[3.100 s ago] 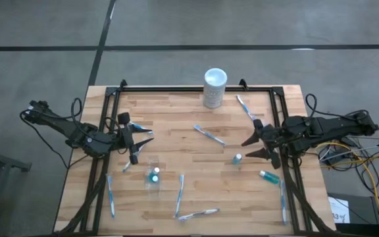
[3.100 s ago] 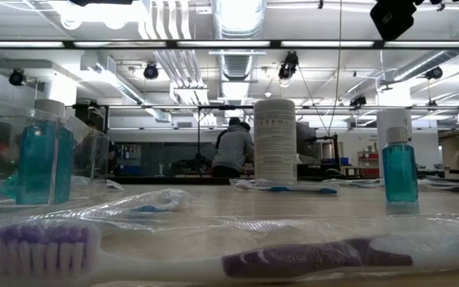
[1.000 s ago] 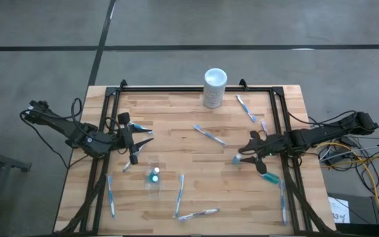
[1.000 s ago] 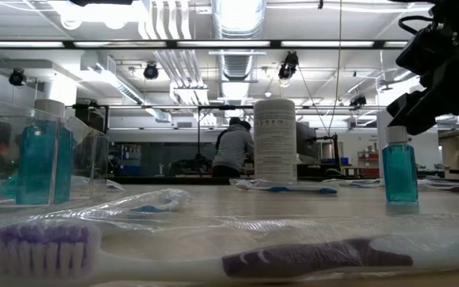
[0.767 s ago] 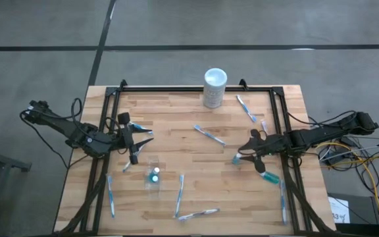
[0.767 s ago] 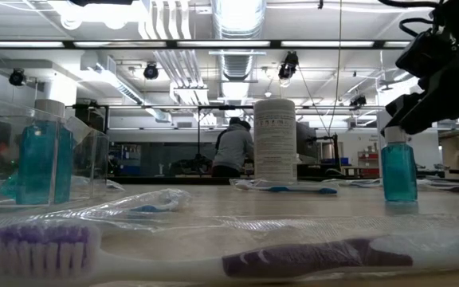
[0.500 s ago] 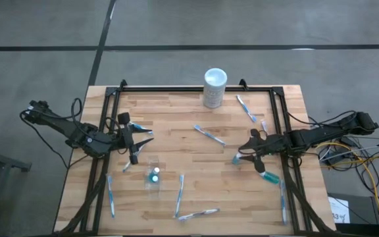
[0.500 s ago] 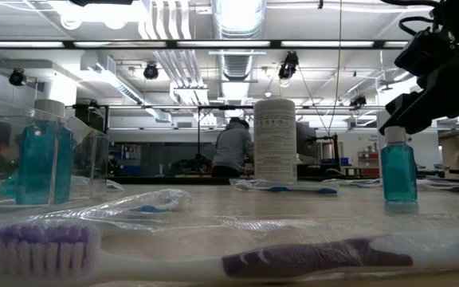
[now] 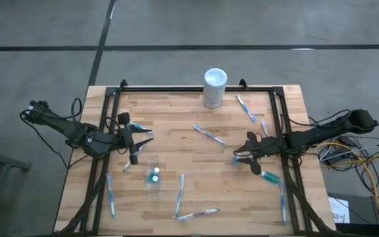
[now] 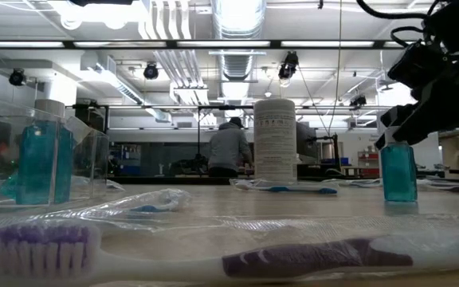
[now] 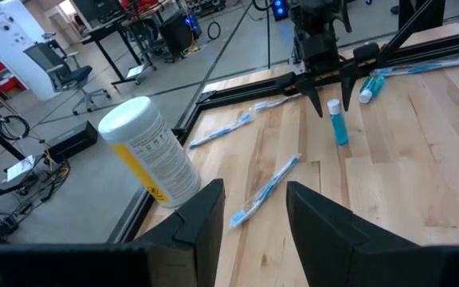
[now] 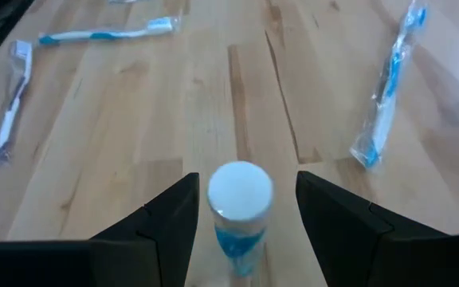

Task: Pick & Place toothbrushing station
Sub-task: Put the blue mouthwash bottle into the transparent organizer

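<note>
My right gripper [image 9: 241, 157] stands with its fingers apart on either side of the small teal bottle [image 12: 239, 209], which is upright on the table [image 9: 176, 125] near the right edge, its white cap between my fingertips but not yet clamped. My left gripper [image 9: 142, 137] waits, fingers apart and empty, over the left side, beside the clear cup [image 9: 154, 176] that already holds another teal bottle. The risk, as I judge it, is that one finger meets the narrow upright bottle first and tips it, or that a grip on the cap alone slips.

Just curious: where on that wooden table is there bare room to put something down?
Bare wood lies left of the tall white cylinder. The front right is bare too, left of the wrapped toothbrush by the black frame. It is crowded around the right end effector over the small teal bottle.
</note>
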### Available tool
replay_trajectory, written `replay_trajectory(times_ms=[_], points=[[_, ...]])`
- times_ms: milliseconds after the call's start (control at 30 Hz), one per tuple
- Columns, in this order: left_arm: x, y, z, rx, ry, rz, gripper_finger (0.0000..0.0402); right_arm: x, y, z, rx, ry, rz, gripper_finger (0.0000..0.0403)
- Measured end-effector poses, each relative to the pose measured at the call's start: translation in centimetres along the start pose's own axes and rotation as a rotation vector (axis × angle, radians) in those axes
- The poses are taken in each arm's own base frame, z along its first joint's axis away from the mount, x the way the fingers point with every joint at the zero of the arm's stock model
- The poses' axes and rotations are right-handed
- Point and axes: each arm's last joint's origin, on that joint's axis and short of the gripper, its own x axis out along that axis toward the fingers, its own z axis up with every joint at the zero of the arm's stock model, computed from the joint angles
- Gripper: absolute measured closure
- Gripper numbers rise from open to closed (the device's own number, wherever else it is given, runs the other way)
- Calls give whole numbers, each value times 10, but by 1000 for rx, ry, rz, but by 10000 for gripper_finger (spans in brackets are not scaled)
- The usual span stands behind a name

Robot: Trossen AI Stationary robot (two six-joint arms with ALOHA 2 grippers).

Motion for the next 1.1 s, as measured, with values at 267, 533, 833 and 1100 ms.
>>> replay_trajectory(times_ms=[267,533,833,1100], points=[[0,0,0,0,0,0,259,6,1,0,2,16,4,205],[0,0,0,0,0,0,259,6,2,2,0,10,1,231],[0,0,0,0,0,0,259,7,1,2,-1,10,-9,285],[0,0,0,0,0,0,259,6,1,3,-1,7,-9,314]])
